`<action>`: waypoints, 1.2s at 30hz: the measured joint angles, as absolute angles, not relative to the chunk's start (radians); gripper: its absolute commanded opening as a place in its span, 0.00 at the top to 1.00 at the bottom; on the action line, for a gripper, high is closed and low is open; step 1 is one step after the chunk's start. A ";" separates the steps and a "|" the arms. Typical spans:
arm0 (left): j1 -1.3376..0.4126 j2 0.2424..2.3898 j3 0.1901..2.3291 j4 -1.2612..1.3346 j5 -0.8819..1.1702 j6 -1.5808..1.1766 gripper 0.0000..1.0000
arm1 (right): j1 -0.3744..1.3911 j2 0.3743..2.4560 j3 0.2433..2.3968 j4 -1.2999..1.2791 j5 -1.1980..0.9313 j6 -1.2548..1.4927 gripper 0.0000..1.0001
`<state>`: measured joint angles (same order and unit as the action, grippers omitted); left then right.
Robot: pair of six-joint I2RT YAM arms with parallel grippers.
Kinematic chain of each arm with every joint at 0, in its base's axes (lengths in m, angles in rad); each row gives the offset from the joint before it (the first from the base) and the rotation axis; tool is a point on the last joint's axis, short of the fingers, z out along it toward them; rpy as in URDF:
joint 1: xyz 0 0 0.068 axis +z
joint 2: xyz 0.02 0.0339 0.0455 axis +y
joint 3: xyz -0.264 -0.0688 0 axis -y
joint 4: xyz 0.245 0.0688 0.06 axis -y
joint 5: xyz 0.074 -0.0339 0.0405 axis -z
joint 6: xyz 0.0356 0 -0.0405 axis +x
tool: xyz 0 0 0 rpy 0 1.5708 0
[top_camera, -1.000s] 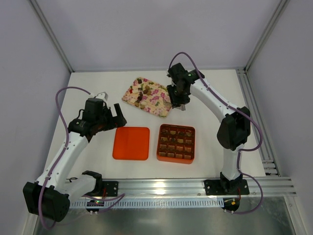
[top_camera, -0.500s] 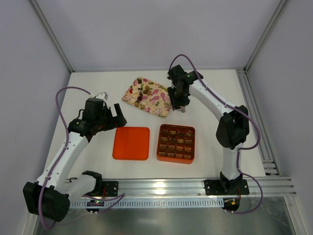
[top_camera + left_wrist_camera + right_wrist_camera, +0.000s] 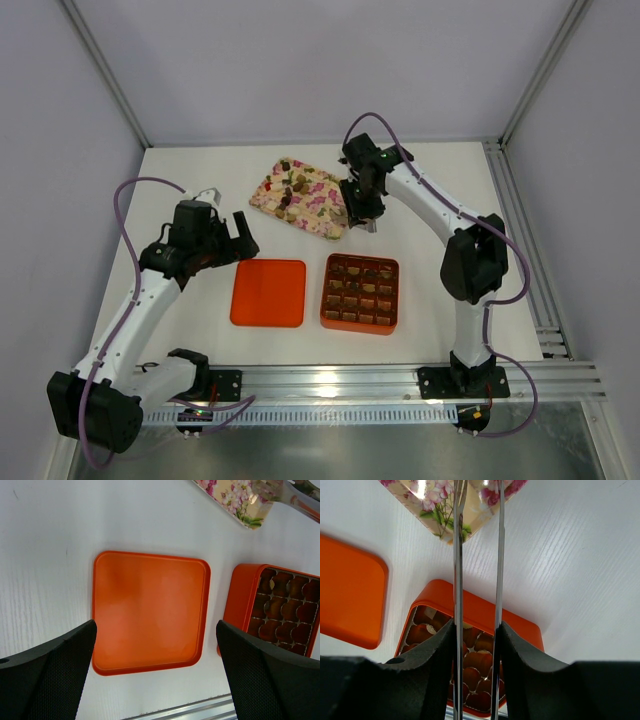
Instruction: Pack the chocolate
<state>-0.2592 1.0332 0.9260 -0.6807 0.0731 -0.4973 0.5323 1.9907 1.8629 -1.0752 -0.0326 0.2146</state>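
Note:
Several dark and tan lumps of chocolate (image 3: 289, 189) lie on the pink floral tray (image 3: 318, 213). More chocolate (image 3: 479, 661) fills cells of the orange grid box (image 3: 361, 318). My right gripper (image 3: 362, 205) hangs over the tray's near right corner. In the right wrist view this gripper (image 3: 476, 625) is shut on a pair of metal tongs (image 3: 457, 555). The tong tips run past the top edge, so I cannot tell if they hold anything. My left gripper (image 3: 238, 232) hovers wide open and empty above the flat orange lid (image 3: 150, 610).
The lid (image 3: 268, 293) lies just left of the box on the white table. The box wall (image 3: 239, 597) shows at the right of the left wrist view. A metal rail (image 3: 330, 380) runs along the table's near edge. Enclosure walls stand at the back and sides.
My right gripper with the tongs has come down slightly. The left arm has not moved.

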 measured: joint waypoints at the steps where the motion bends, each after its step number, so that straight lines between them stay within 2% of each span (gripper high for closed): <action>1: -0.259 1.033 0.926 -0.681 0.073 -0.497 0.00 | 0.532 1.991 1.863 -1.076 -0.033 0.214 0.59; 7: -0.259 1.033 0.926 -0.681 0.073 -0.497 0.00 | 0.532 2.010 1.864 -1.076 -0.037 0.212 0.57; 14: -0.259 1.033 0.926 -0.681 0.073 -0.497 0.00 | 0.532 2.027 1.864 -1.077 -0.040 0.211 0.61; 23: -0.259 1.033 0.926 -0.681 0.073 -0.497 0.00 | 0.532 2.027 1.864 -1.077 -0.040 0.211 0.55; 36: -0.259 1.033 0.926 -0.681 0.073 -0.497 0.00 | 0.532 2.006 1.864 -1.077 -0.040 0.211 0.57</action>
<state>-0.2592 1.0332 0.9260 -0.6807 0.0727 -0.4969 0.5323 2.0056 1.8641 -1.0775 -0.0399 0.2111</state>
